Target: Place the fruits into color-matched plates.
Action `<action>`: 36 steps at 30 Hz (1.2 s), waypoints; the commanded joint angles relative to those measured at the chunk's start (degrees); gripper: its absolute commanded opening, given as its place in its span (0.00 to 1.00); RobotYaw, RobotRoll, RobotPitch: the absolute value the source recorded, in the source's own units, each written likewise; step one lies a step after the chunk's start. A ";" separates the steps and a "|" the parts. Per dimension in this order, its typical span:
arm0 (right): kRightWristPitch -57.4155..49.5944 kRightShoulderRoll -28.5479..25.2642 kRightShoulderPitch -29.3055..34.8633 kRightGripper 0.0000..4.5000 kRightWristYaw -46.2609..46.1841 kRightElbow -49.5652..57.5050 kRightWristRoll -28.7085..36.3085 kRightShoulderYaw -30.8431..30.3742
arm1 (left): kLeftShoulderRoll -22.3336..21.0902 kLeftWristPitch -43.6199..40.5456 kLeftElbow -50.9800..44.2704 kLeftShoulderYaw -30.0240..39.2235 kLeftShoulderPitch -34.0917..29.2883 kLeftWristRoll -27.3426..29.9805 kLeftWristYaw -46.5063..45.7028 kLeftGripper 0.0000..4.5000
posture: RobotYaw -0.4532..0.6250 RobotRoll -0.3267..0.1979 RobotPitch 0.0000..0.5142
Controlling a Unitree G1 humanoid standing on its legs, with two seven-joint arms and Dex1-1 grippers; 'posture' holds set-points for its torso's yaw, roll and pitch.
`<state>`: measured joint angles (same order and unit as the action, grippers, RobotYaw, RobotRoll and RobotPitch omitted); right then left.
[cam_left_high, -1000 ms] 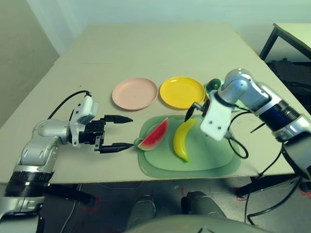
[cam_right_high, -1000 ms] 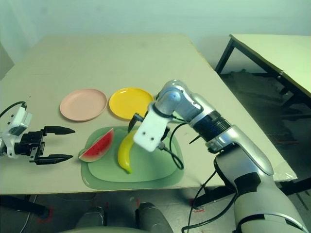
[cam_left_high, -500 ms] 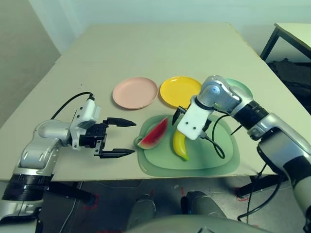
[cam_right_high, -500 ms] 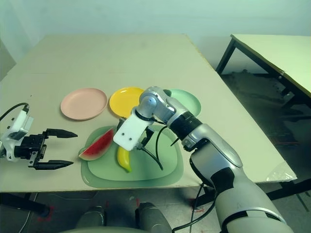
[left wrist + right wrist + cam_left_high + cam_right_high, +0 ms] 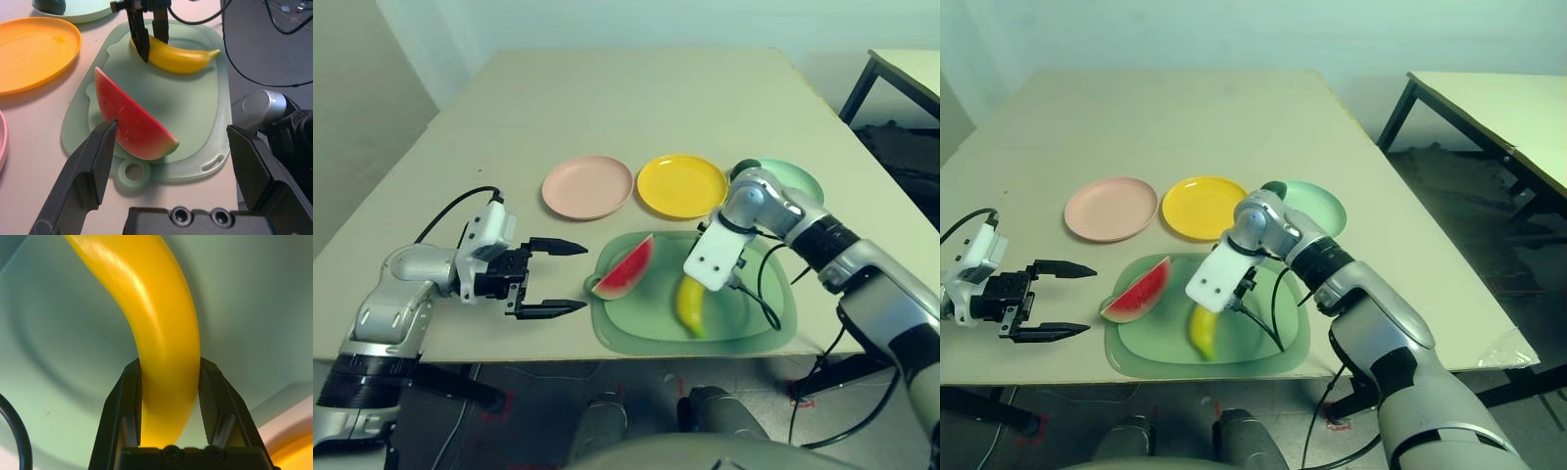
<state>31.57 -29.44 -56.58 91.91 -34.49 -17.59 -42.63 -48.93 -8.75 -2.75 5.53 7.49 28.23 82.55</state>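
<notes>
Banana: yellow [image 5: 168, 333], smooth and glossy, curved, with a greenish tip at one end; it is between the right tool's fingers over the green mat [image 5: 754, 328]; whether it touches the mat, I cannot tell
Right tool: closed on the banana [image 5: 170, 363]; one black finger presses each side of the fruit
Left tool: wide apart [image 5: 585, 277], with nothing between its fingers; it points toward the watermelon from the robot's left
Watermelon: a wedge [image 5: 626, 269] with bright red flesh, small dark seed marks and a pale band running into green rind; it lies on the mat, left of the banana, near the ring-shaped tab
Avocado: dark green, rounded and smooth [image 5: 1275, 188]; it sits on the mint plate [image 5: 1317, 208], toward the side nearest the yellow plate
Plates: pink [image 5: 587, 188], yellow [image 5: 682, 186] and mint, round and shallow, in a row from left to right on the desk [image 5: 636, 108], beyond the mat
Mat: a rounded green rectangle with a slot near one edge; the desk carries it near its front edge
</notes>
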 commanded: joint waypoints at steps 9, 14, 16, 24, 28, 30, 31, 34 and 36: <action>-8.87 5.50 -14.71 0.36 -10.95 -20.82 0.55 9.72 | 4.08 -5.15 2.42 0.85 4.54 -0.92 -11.83 1.00 | 0.37 0.62 0.08; -11.44 9.20 -21.42 0.36 -23.41 -34.33 -2.55 11.77 | 5.92 -7.40 1.71 -0.55 5.02 -3.72 -18.84 1.00 | 0.38 0.62 0.08; -12.93 10.43 -22.39 0.36 -28.20 -37.36 -3.52 12.22 | 5.74 -9.90 0.75 -1.34 4.87 -4.70 -20.98 1.00 | 0.39 0.62 0.09; -18.48 15.25 -20.70 0.36 -42.17 -42.51 -8.64 11.14 | 5.73 -16.08 -4.78 -2.66 5.39 -5.72 -26.65 1.00 | 0.41 0.62 0.11; -20.91 16.26 -19.46 0.44 -45.97 -43.42 -10.54 11.10 | 5.05 -15.94 -5.56 -2.09 4.27 -5.81 -26.16 1.00 | 0.43 0.62 0.12; -21.26 16.56 -19.19 0.59 -46.21 -43.46 -10.38 12.01 | 4.67 -15.80 -5.76 -1.91 3.64 -5.69 -25.85 1.00 | 0.43 0.62 0.12; -21.25 16.56 -19.16 0.66 -46.34 -43.43 -10.40 12.21 | 4.52 -15.74 -5.78 -1.86 3.43 -5.62 -25.75 1.00 | 0.43 0.62 0.12; -20.90 15.59 -19.42 0.90 -46.73 -43.24 -10.19 12.95 | 4.49 -14.98 -5.62 -2.02 3.12 -5.56 -25.28 1.00 | 0.42 0.62 0.12; -20.65 14.54 -19.63 0.99 -46.47 -43.06 -9.85 13.85 | 4.68 -14.31 -5.34 -2.27 3.10 -5.79 -24.96 1.00 | 0.42 0.62 0.12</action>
<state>10.70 -14.07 -76.04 45.45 -77.31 -27.47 -30.03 -43.96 -23.94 -7.50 3.63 10.95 22.85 57.07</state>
